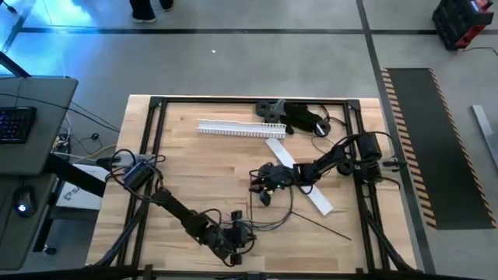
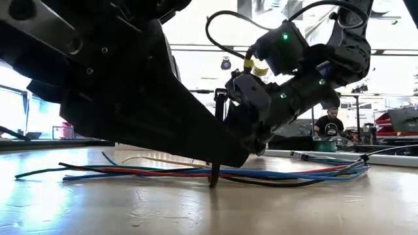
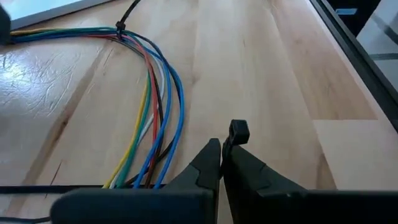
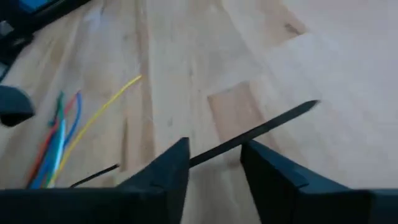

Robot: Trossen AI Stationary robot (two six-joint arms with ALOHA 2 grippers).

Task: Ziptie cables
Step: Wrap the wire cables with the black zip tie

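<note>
The cables (image 3: 158, 93), a loose bunch of thin floppy wires in blue, yellow, red, green and dark sleeves, lie flat on the pale wooden table (image 3: 280, 74). A thin black zip tie (image 3: 119, 28) already cinches them at one spot. From that spot the bunch curves away and fans out, so its long axis sweeps in an arc, not a straight line.

The left tool (image 3: 221, 155) sits just beside the splayed end of the cables, its fingers pressed together on the square head of a second black zip tie (image 3: 238, 130), which pokes out past the tips. The left arm looks the nearer of the two to the cables, which lie just off to one side of its fingers.

The right tool (image 4: 214, 165) hovers above the table near the cables' other side, its fingers spread. A long thin black strip (image 4: 261, 130) crosses the gap between them, and I cannot tell whether it touches either finger.

I judge the coming move turns on how the right tool meets the black strip, while the left holds its tie still.
</note>
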